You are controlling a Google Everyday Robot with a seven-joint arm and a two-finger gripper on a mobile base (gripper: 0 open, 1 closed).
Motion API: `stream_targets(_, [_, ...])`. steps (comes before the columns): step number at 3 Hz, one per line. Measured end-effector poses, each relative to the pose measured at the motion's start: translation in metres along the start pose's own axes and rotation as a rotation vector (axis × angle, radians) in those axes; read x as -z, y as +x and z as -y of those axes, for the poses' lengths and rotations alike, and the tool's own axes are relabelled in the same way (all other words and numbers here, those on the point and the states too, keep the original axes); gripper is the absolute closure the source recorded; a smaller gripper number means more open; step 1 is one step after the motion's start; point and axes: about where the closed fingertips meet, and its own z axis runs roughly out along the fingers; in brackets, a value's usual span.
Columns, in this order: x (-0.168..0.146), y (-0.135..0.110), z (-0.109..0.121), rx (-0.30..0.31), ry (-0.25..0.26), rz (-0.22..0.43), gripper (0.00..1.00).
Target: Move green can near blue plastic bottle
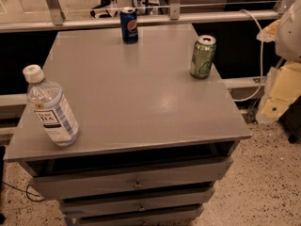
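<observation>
The green can [203, 56] stands upright near the right edge of the grey cabinet top [136, 98], towards the back. The blue plastic bottle [50, 108], clear with a white cap and a white-and-blue label, stands at the front left corner, leaning slightly. The two are far apart, on opposite sides of the top. My gripper [278, 97] is the cream-coloured part of the arm off the right side of the cabinet, above the level of the can and apart from it. It holds nothing that I can see.
A dark blue Pepsi can [129, 25] stands at the back edge, centre. A metal rail [141, 20] runs behind the cabinet. A white cable [260, 46] hangs at the right. Drawers [136, 182] are below the top.
</observation>
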Motion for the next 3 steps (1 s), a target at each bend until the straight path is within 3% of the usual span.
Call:
stream_targets(1, [-0.023, 0.005, 0.027, -0.033, 0.040, 0.055, 0.00])
stream_targets(2, [-0.055, 0.012, 0.070, -0.098, 0.094, 0.159, 0.00])
stream_targets(3, [-0.085, 0.007, 0.109, -0.163, 0.130, 0.303, 0.00])
